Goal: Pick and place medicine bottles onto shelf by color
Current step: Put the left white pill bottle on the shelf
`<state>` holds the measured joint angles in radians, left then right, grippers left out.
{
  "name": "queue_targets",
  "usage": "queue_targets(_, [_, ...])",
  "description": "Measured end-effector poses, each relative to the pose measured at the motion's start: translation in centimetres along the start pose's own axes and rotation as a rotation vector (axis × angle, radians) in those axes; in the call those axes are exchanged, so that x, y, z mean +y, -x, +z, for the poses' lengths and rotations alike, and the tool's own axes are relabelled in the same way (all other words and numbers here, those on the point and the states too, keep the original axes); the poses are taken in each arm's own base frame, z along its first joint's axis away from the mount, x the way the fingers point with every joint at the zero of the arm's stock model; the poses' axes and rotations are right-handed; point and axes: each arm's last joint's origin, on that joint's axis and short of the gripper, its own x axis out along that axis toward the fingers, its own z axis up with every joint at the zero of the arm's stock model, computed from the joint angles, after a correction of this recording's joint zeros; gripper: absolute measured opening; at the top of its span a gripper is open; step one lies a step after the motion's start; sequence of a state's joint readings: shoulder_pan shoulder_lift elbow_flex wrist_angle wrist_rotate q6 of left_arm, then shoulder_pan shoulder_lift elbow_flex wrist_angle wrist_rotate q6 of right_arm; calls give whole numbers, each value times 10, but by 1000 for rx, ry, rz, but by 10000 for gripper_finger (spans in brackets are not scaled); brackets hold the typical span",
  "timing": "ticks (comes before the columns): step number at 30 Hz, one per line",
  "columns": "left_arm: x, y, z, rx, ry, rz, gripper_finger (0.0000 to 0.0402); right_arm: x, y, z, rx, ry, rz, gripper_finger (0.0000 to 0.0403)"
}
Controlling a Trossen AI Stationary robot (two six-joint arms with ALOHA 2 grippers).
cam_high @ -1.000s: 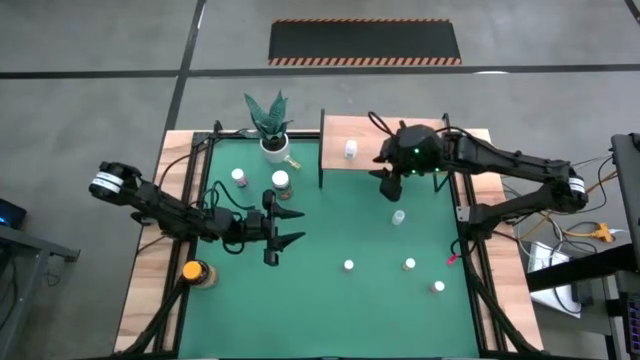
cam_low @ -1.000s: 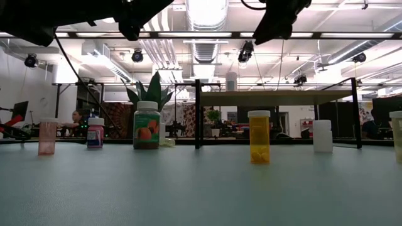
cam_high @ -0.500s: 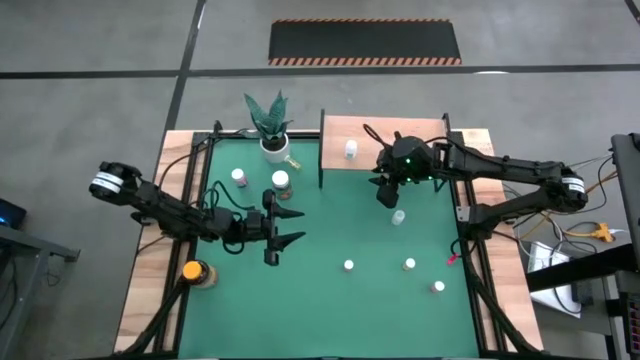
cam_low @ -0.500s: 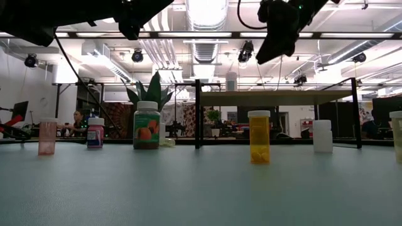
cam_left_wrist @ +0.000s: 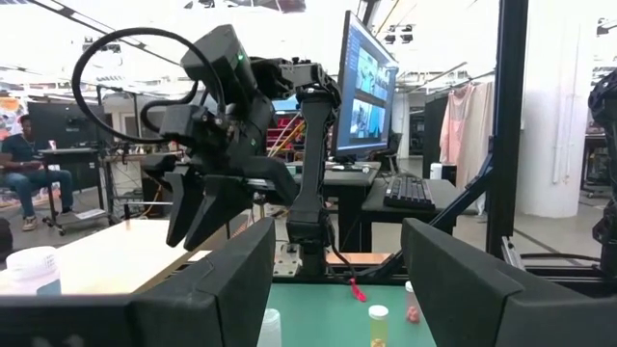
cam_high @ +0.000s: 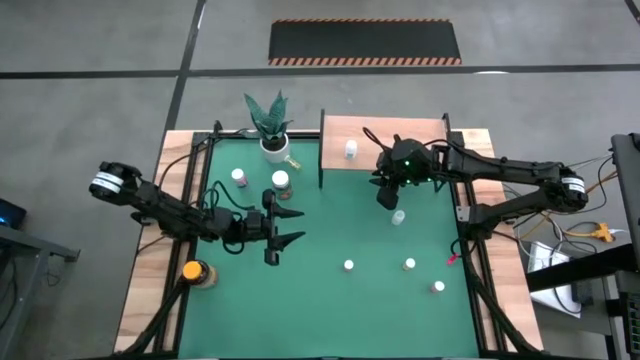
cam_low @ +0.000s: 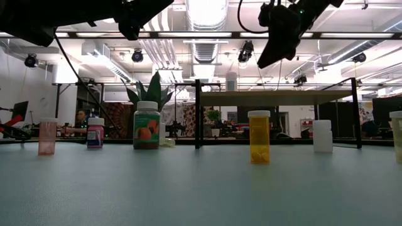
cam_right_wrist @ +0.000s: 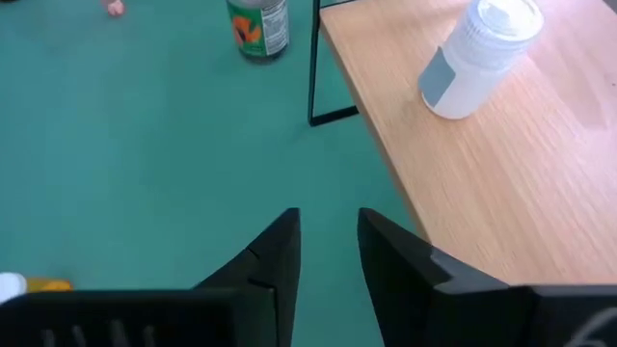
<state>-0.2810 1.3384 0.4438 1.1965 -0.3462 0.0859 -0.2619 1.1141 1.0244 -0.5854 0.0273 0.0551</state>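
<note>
One white bottle [cam_high: 350, 150] is seen standing alone on the shelf [cam_high: 385, 135] at the table's far edge. Just off the shelf's front edge, the right gripper [cam_high: 386, 193] is held above the green mat [cam_high: 330, 300], fingers narrowly parted and empty. Near it stands a white bottle [cam_high: 398, 216]. The left gripper [cam_high: 288, 227] is parked mid-mat, half open. A fruit-labelled bottle [cam_right_wrist: 258, 24] is visible; its text cannot be read.

Table [cam_high: 145, 270] with green mat [cam_high: 320, 300] and shelf [cam_high: 375, 130]

A white bottle [cam_high: 350, 150] stands on the shelf at the far edge. On the mat: plant pot [cam_high: 273, 147] and two bottles [cam_high: 280, 180] far left, four bottles [cam_high: 409, 264] near right; an amber bottle [cam_high: 192, 270] on the left edge.
</note>
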Motion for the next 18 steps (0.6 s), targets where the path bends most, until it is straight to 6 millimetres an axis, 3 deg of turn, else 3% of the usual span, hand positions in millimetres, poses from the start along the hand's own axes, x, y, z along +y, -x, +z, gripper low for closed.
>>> queue_targets(18, [0,0,0,0,0,0,210,0,-2,1,-33,47,1,57])
